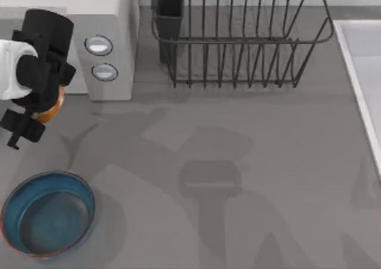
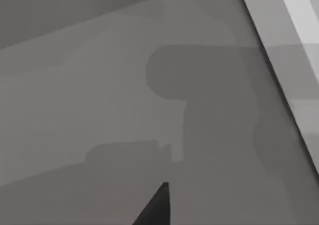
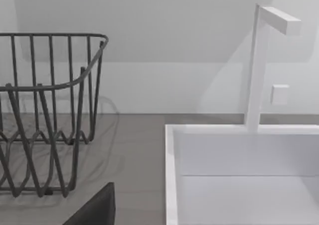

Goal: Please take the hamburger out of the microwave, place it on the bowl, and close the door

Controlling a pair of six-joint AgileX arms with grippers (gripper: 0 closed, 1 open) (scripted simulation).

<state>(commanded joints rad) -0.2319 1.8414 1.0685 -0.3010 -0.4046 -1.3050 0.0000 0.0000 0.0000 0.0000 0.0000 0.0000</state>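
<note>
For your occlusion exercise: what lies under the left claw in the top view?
An orange sliver of the hamburger peeks out beneath the left claw, above the grey table. The rest is covered.

Blue-teal bowl [image 1: 47, 214] with orange-red rim, light grey-white microwave [image 1: 110, 37] with silver-blue knobs, dark wire rack [image 1: 238, 37].
</note>
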